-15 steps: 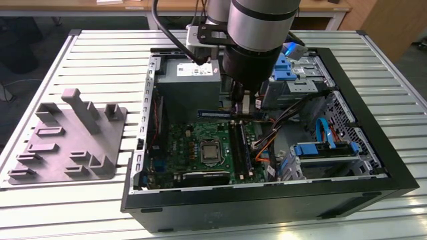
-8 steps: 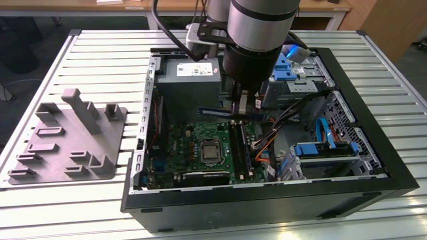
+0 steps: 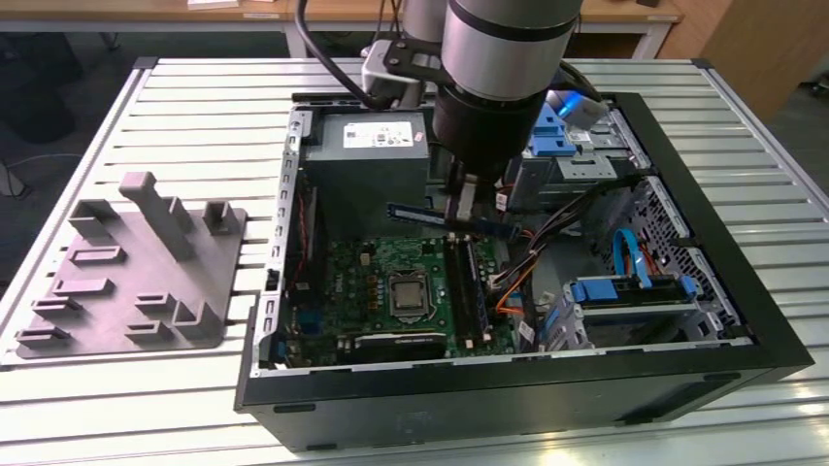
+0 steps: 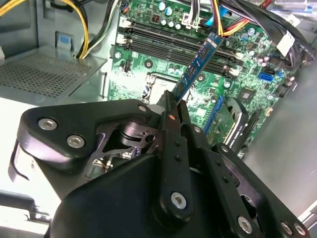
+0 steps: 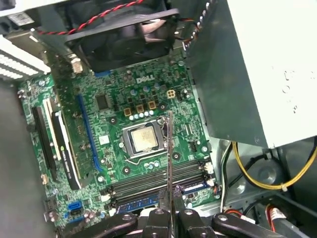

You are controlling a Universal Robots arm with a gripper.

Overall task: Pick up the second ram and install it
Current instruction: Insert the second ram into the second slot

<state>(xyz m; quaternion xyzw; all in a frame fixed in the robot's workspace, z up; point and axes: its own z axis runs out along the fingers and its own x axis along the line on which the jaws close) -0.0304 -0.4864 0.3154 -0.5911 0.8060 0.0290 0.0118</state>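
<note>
End effector [image 4: 173, 104] grips second ram [image 4: 198, 66] above green motherboard [image 4: 148, 63].

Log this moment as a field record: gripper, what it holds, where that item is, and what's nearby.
grasp: gripper shut on the second ram
ram position: held above the motherboard inside the open computer case, not in a slot
memory slots: on the motherboard beside the processor socket
outside case: grey slotted plate on the table, at the exterior view's left
</note>
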